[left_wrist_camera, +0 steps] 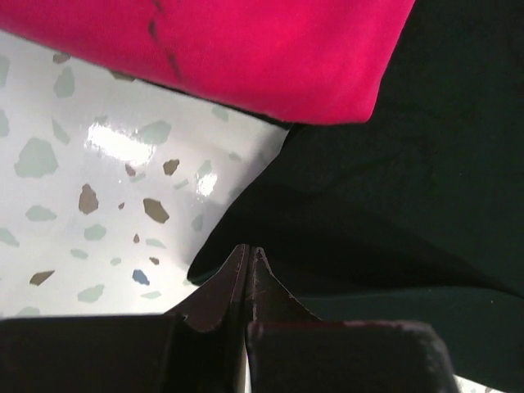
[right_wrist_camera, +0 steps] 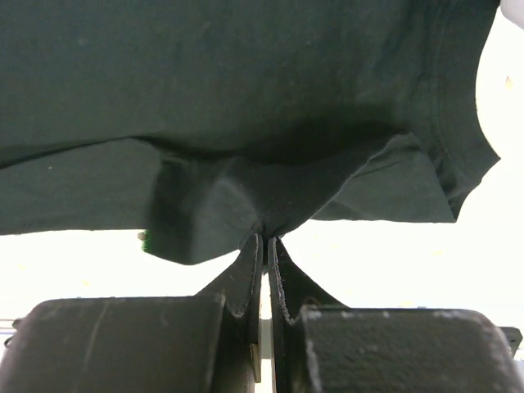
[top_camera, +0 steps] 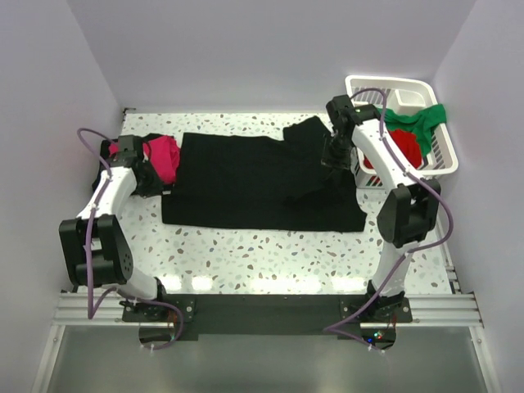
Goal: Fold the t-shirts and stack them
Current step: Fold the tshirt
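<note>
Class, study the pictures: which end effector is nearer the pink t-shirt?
Left. The left end effector pinches the black t-shirt at its edge, just beside the pink t-shirt; the right end effector grips its far side, by the white basket.

The top camera looks down from high on the whole table (top_camera: 246,254). Both wrist cameras sit close to the black t-shirt (top_camera: 246,184) in that view's middle.
</note>
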Robot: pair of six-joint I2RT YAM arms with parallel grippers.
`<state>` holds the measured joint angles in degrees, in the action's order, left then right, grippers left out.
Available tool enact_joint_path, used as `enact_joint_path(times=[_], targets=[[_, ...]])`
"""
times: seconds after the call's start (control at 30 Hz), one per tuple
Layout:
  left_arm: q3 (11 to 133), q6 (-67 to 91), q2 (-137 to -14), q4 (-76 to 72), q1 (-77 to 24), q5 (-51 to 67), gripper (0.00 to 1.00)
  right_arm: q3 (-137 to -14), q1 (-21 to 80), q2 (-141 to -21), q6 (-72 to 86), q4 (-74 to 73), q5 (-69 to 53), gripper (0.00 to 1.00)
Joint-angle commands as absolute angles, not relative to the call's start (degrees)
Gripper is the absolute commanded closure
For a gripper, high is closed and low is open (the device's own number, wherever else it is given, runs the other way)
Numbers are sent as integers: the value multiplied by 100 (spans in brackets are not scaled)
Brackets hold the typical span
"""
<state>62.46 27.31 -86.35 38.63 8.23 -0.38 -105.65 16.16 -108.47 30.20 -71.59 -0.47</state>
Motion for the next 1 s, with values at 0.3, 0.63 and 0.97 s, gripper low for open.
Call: enact_joint_path(times=[0.3,0.63,0.97], targets=[[6917,2329,-9351,3393,853,-35,100,-11109,1485,-11338,2769,-7357,185,100],[7277,2162,-9607,3410,853,-26,74,-12055,1362,-12091,2882,-7242,9,100],[7190,2136,-8851,3305,712,167,26,-13457,1187,-12843,3270,-6663,-896,28]])
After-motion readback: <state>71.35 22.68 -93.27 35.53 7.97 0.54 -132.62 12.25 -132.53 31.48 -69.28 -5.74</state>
